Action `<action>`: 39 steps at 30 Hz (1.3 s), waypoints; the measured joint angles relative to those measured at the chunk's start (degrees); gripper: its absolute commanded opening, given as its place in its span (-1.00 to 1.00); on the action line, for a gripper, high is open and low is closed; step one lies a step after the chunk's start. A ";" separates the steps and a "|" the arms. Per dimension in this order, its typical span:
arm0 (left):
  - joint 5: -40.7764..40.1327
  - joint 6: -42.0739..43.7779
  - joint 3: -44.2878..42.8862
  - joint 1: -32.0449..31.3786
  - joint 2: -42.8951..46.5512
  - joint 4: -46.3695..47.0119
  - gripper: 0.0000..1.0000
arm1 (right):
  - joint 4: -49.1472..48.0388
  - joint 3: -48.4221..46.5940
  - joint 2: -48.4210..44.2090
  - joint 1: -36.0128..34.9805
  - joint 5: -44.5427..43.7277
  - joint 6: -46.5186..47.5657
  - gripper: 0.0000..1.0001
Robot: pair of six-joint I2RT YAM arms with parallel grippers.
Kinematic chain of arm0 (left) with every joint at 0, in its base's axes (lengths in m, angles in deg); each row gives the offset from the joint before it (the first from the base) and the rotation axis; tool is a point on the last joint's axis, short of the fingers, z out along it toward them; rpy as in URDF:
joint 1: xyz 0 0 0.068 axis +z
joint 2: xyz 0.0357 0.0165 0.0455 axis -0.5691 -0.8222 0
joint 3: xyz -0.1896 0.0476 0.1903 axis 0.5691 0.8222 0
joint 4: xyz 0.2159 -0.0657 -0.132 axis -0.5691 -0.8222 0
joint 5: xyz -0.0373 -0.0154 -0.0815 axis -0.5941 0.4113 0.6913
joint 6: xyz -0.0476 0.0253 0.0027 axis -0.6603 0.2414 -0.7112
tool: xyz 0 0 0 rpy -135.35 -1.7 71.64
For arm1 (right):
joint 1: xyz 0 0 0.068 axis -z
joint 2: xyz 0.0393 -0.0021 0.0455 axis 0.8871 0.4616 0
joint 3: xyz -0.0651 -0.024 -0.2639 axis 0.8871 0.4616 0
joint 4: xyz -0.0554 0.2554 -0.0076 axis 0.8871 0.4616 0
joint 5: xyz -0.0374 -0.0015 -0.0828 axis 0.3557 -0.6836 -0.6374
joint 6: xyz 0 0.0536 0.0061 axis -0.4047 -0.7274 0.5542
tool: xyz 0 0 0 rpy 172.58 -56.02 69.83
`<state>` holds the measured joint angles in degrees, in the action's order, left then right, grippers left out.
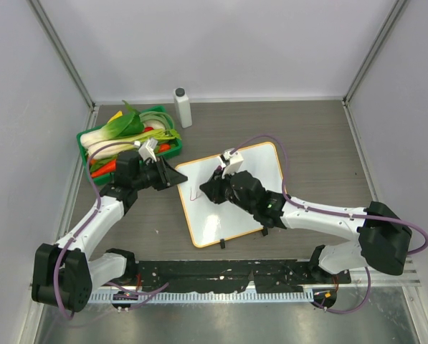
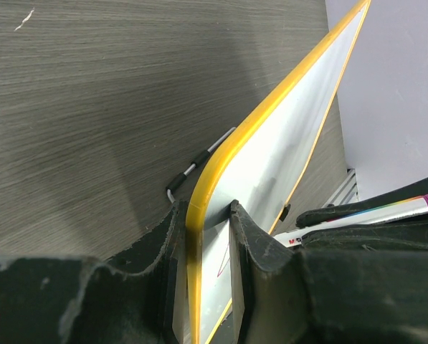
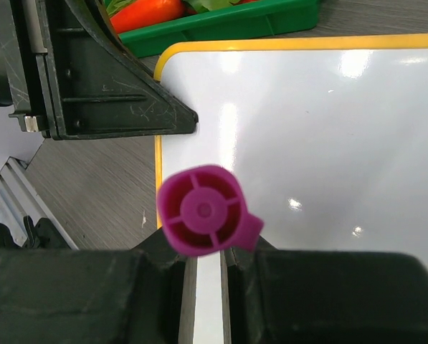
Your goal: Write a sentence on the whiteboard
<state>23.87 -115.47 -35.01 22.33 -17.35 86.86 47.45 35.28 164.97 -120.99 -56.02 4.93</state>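
Free passage: bare table point(image 1: 321, 150) right of the whiteboard point(image 1: 210, 215). Obstacles: green tray point(image 1: 82, 140) near its far-left corner; bottle point(image 1: 183, 107) beyond.

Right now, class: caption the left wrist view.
Left gripper clamps the whiteboard's edge; a marker shows at right.

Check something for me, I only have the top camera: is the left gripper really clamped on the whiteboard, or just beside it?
Observer: Clamped. In the left wrist view the left gripper has a finger on each face of the whiteboard, at its orange rim near a rounded corner.
Operator: What's in the right one? It's a black blob from above.
Observer: The right gripper is shut on a marker, whose magenta end faces the wrist camera.
Operator: That mark by the left edge, ink or glare?
Observer: Ink. The left wrist view shows a thin pink stroke on the white face beside the finger, too short to read.
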 measured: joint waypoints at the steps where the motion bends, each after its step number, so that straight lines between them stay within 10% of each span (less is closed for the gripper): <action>1: 0.00 0.02 0.00 0.00 0.00 0.00 -0.97 | 0.00 0.04 -0.02 -0.02 -0.07 0.00 -0.97; 39: 0.02 0.11 0.00 0.00 -0.09 -0.02 -1.00 | 3.30 -2.75 -0.20 -0.39 -6.88 1.18 -0.97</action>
<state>23.89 -115.36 -35.01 22.33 -17.44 86.84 50.75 32.53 164.78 -121.38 -62.90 6.11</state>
